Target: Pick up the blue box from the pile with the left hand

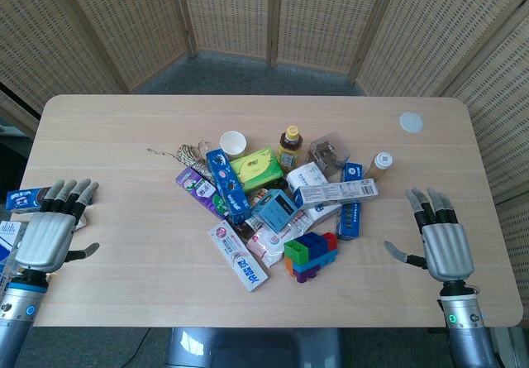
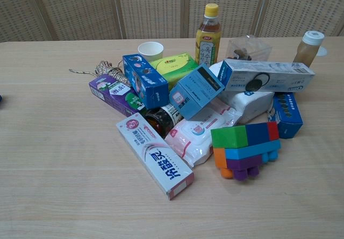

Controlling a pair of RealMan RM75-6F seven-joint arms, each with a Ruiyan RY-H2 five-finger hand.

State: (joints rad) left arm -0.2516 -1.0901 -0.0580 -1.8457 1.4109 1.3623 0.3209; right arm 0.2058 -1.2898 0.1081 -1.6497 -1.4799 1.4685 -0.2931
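Observation:
The pile lies mid-table. It holds a dark blue snack box (image 1: 227, 184) (image 2: 145, 80) on its left side. A lighter blue box (image 1: 275, 209) (image 2: 196, 91) sits tilted in the middle. Another blue box (image 1: 351, 211) (image 2: 285, 114) lies at the right. My left hand (image 1: 50, 231) hovers over the table's left edge, fingers spread and holding nothing, far left of the pile. My right hand (image 1: 442, 240) hovers near the right edge, also spread and holding nothing. A separate small blue box (image 1: 25, 199) lies just left of my left hand's fingers. The chest view shows neither hand.
Also in the pile are a white toothpaste box (image 1: 240, 256), a colourful block stack (image 1: 311, 255), a green tissue pack (image 1: 258, 168), a tea bottle (image 1: 289, 146), a paper cup (image 1: 233, 143), a purple box (image 1: 198, 188) and twine (image 1: 186, 153). A white lid (image 1: 411, 122) lies far right.

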